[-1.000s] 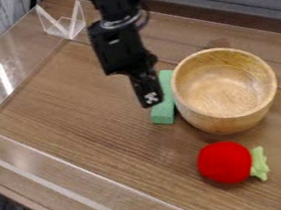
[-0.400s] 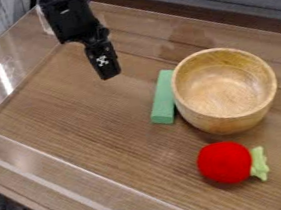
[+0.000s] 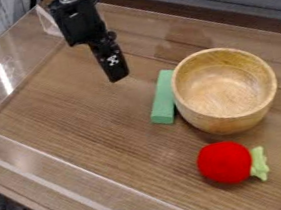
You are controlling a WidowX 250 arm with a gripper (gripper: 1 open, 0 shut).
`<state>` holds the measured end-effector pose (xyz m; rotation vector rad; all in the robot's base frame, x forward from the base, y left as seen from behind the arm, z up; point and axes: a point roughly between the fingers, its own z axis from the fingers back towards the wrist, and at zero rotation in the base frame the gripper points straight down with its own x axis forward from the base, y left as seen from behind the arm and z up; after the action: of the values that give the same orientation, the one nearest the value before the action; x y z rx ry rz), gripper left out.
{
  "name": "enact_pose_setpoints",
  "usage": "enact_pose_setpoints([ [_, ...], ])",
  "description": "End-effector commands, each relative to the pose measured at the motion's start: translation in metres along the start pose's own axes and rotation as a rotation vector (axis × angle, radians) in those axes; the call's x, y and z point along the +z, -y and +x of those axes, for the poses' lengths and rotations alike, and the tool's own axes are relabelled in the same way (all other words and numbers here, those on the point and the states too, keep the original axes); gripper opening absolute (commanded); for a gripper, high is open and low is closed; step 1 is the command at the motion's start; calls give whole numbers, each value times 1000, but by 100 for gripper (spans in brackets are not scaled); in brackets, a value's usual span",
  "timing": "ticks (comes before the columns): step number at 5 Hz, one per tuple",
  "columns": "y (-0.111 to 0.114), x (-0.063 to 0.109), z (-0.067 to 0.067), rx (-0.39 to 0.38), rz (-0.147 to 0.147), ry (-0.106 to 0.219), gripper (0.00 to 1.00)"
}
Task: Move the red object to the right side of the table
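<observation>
While the gripper (image 3: 115, 68) is hanging over the upper left part of the table (image 3: 81, 137), nothing is sitting between its fingers; from this angle the black fingers are reading as one dark shape, so whether they are spread or together I cannot tell. It is pointing steeply down, tilted a bit toward the right, well apart from everything on the surface.

Table is showing brown wood grain, planks running diagonally, some glare toward the top left. Low clear acrylic walls (image 3: 3, 77) are edging it, catching light along the left and near sides; a folded clear piece is standing at the back corner. Behind the table a grey plank-like surface is running along the top of the view. Bottom left, some dark gear is peeking in under the table edge, too dim to identify.

Red object (image 3: 226, 161) is lying at the lower right of the table, near the right wall, its light green leafy bit (image 3: 260, 165) pointing right. It is resting apart from the wooden bowl (image 3: 226, 88), which is sitting upright just above it, empty inside. Green block (image 3: 166, 97) is lying just beside the bowl's left side, appearing to touch it, long axis running up and down the view.
</observation>
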<state>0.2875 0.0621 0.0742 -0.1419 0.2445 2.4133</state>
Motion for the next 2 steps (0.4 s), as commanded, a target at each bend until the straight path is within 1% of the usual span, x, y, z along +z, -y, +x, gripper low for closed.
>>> enact_pose_setpoints([
  [1,-1,6,-15,41,-41,-27,100],
  [2,-2,3,-15,165,-50,-44,100],
])
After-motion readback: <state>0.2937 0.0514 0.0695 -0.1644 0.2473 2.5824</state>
